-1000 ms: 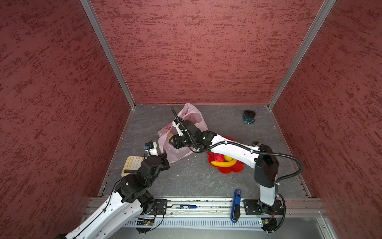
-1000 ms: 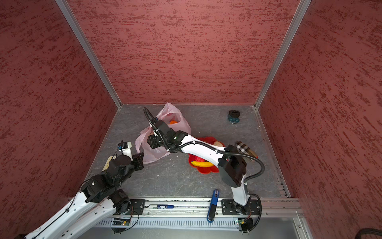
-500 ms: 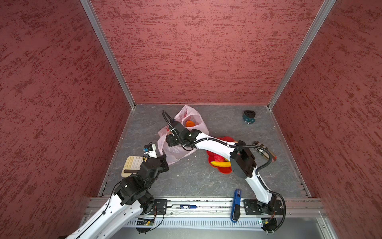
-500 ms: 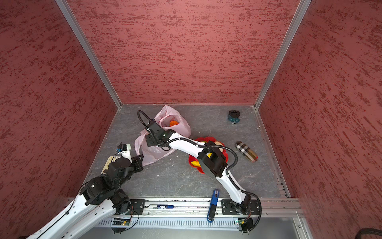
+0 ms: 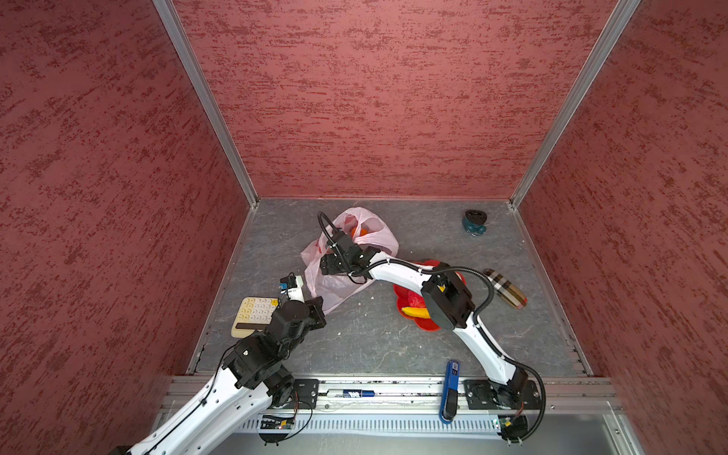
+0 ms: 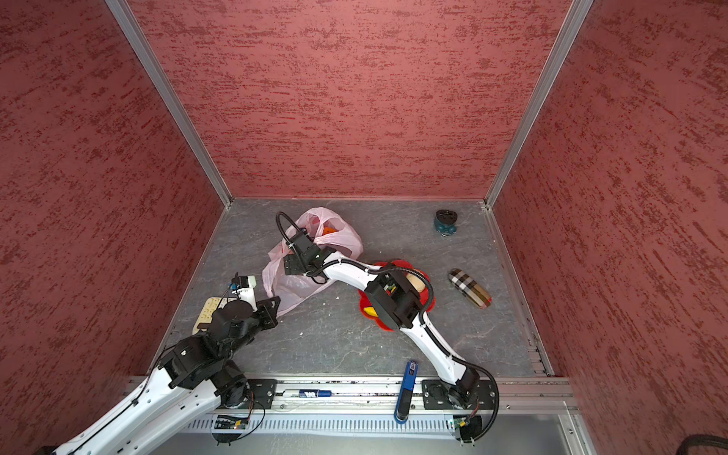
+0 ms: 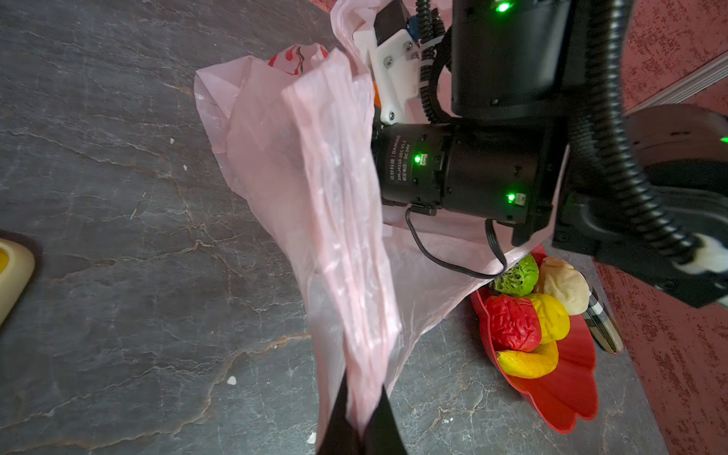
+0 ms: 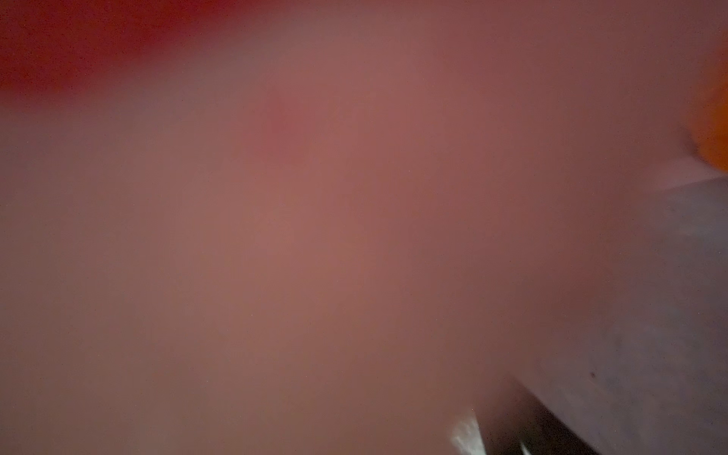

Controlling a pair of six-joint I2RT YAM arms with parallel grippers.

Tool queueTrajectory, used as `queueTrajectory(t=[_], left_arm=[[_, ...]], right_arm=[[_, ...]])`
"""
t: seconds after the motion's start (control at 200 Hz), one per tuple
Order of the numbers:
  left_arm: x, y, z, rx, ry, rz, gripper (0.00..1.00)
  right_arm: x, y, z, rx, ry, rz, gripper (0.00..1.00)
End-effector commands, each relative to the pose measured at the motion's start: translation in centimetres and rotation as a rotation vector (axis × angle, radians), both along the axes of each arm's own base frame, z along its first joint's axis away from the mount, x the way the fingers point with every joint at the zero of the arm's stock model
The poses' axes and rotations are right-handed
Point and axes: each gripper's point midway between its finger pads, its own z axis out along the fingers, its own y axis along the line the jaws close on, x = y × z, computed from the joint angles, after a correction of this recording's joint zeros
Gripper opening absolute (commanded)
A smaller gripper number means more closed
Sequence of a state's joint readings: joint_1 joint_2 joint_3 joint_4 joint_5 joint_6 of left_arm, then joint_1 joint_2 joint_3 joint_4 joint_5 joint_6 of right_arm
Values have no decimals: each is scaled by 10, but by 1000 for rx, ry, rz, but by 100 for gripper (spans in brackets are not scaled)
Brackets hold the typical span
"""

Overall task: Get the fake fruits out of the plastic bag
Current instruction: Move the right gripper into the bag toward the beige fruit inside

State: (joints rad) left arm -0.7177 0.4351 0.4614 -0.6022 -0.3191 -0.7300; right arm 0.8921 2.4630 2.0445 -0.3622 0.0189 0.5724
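The fake fruits (image 7: 512, 323) are mostly out. In the left wrist view five of them lie heaped in the red dish (image 7: 567, 390): a bumpy green one, a beige one, a bumpy red one, a yellow lemon-like one and the banana. The orange one (image 5: 361, 231) is in the plastic bag (image 5: 378, 238), showing through its open mouth in both top views. The bag lies slumped on the tabletop (image 5: 374, 342), just beside the dish.

The left pincer (image 7: 362, 394) is clenched on a gathered corner of the bag film and has kept that hold in much the same place.

The change is on the other side. Over the last second the right arm has swung its elbow in from the far side of the dish until it hangs above the dish. Its wrist has turned at the bag's mouth, and the orange fruit still shows. The right pincer (image 5: 327, 267) is buried in the film. The right wrist view is mostly a pink blur with an orange patch at one edge, but its jaws are released.

This looks like the reach for the next fruit, most likely the orange one. Whether a second beige fruit also lies in the bag cannot be seen.
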Motion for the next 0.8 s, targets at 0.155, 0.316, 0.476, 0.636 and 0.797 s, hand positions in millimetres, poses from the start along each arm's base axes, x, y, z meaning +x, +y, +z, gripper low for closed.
queueTrajectory(t=[0.155,0.316,0.476,0.636,0.797], left_arm=[[1,-8,-5,-40,11,-18,3],[0,-7,-6,-42,13,-11,2],[0,-6,-5,-42,13,-3,2],[2,-4,-4,-43,3,8,2],[1,-5,-2,-47,2,4,2]], right_arm=[[15,9,2,62,-11,-35,76],[18,8,5,65,-27,-39,53],[17,5,17,82,-51,-40,37],[12,-1,28,89,-66,-34,29],[9,-4,26,93,-57,-23,42]])
